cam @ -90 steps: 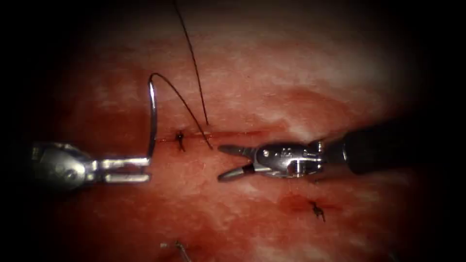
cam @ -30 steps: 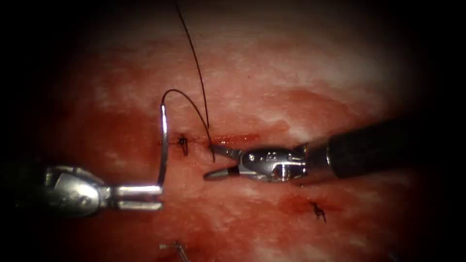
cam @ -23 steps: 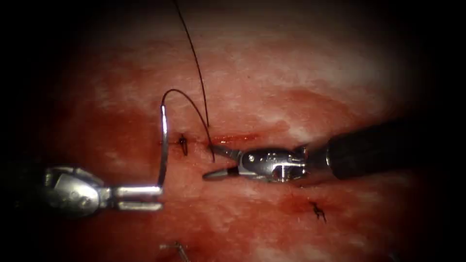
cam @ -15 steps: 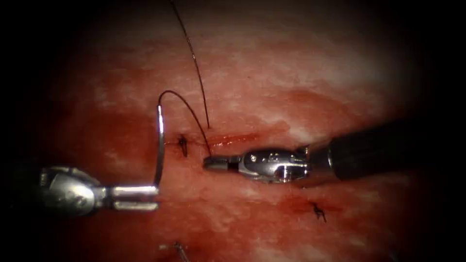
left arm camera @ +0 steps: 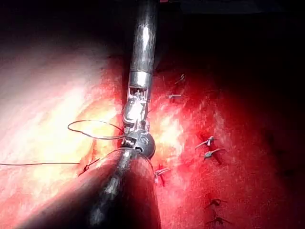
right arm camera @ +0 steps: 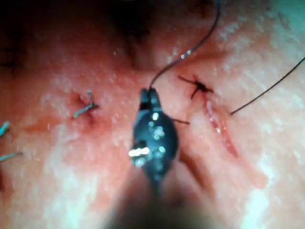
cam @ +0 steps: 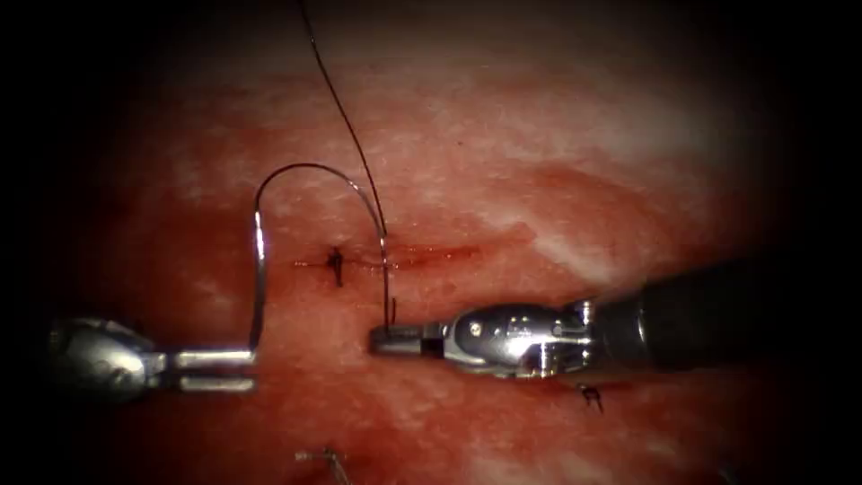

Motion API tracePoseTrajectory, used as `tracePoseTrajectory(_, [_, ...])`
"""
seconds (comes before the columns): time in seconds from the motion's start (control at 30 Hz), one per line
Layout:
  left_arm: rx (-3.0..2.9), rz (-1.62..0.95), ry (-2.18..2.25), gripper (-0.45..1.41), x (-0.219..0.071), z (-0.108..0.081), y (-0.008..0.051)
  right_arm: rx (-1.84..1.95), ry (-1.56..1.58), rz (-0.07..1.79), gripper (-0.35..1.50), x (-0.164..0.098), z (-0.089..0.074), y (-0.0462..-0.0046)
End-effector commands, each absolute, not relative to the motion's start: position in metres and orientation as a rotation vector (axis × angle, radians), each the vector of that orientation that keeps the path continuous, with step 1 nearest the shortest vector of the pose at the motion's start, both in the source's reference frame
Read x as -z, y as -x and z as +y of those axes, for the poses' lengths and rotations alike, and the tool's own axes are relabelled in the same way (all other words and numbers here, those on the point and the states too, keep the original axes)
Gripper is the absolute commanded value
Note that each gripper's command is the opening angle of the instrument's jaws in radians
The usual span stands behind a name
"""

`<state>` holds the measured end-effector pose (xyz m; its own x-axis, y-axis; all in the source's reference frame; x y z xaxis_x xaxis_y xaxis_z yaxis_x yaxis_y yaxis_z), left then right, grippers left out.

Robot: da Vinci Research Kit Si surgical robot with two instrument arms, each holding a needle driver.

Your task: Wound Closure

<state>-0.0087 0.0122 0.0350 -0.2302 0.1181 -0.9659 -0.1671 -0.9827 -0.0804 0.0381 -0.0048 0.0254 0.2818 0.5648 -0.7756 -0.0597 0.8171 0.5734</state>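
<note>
The curved needle [cam: 258, 278] is out of the tissue, left of the cut [cam: 431, 253]. My left tool [cam: 248, 370] is shut on its lower end, and the needle stands upright above the jaws. Dark thread [cam: 310, 167] arcs from the needle's top over a knotted stitch [cam: 336, 265] and drops across the cut. My right tool [cam: 384, 339] is shut on that thread just below the cut. A second strand [cam: 346, 117] runs from the cut up and away. In the right wrist view the tool [right arm camera: 149, 95] grips the thread [right arm camera: 190, 50] beside the stitch [right arm camera: 198, 87].
An older knotted stitch [cam: 588, 393] sits under the right tool's shaft. Cut thread ends [cam: 328, 458] lie near the front edge. Red fluid wets the tissue [cam: 557, 135] around the cut. Several earlier stitches [left arm camera: 208, 143] line the tissue in the left wrist view.
The right tool's open jaws shut on the thread beside the cut, then drew it downward. The left tool carried the needle leftward, widening the thread's arc.
</note>
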Motion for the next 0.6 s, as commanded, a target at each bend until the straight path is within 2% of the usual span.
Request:
tracePoseTrajectory(0.03, [-2.331, 0.065, 1.815, -0.45, -0.0356, 0.0117, 0.0092, -0.430, -0.500, 1.230, -0.35, -0.0248, -0.0061, -0.0387])
tracePoseTrajectory(0.27, [-2.295, 0.127, 1.777, -0.45, -0.0356, 0.0115, 0.0076, -0.399, -0.538, 1.254, -0.35, -0.0225, -0.0068, -0.0392])
tracePoseTrajectory(0.37, [-2.283, 0.150, 1.769, -0.45, -0.0355, 0.0111, 0.0058, -0.393, -0.497, 1.290, 0.41, -0.0232, -0.0056, -0.0386])
tracePoseTrajectory(0.4, [-2.281, 0.157, 1.762, -0.45, -0.0354, 0.0109, 0.0049, -0.396, -0.467, 1.293, 0.79, -0.0236, -0.0050, -0.0384])
tracePoseTrajectory(0.43, [-2.278, 0.163, 1.760, -0.45, -0.0354, 0.0108, 0.0043, -0.406, -0.437, 1.288, 0.99, -0.0240, -0.0047, -0.0383])
tracePoseTrajectory(0.5, [-2.272, 0.182, 1.746, -0.45, -0.0352, 0.0107, 0.0028, -0.413, -0.394, 1.285, 1.16, -0.0247, -0.0041, -0.0380])
tracePoseTrajectory(0.6, [-2.267, 0.205, 1.724, -0.45, -0.0351, 0.0105, 0.0014, -0.402, -0.369, 1.282, 1.20, -0.0261, -0.0031, -0.0376])
